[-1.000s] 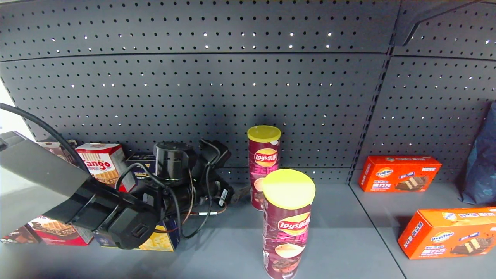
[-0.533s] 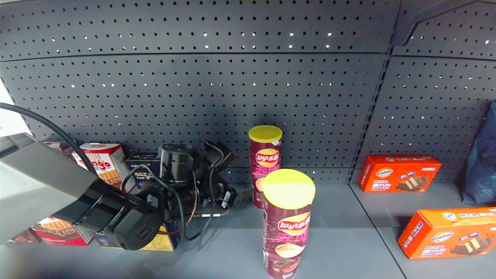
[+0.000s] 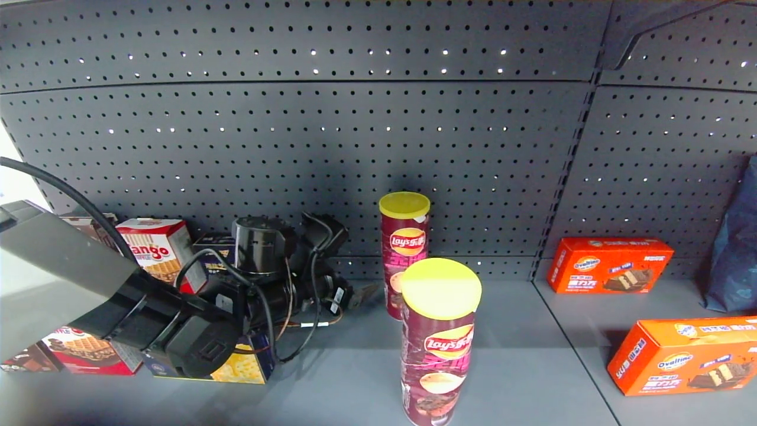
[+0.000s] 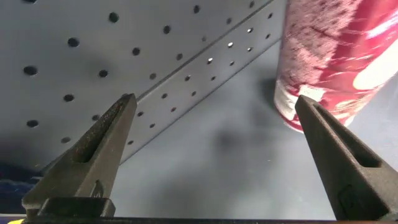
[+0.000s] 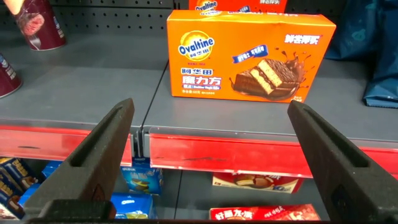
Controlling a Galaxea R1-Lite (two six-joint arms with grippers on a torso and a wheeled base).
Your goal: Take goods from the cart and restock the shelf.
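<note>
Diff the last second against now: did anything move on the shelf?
The left tool swung slightly right toward the rear chip can half a second ago, then backed off left to about where it started. It is open and empty, short of the can; nothing was gripped or released. The rear chip can, the front chip can, the wafer box and the orange boxes stayed put.

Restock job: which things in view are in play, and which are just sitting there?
In play: left gripper, open beside the rear chip can; shelf.
Just sitting: front chip can, rear orange box, front orange box, wafer box, blue bag.
</note>
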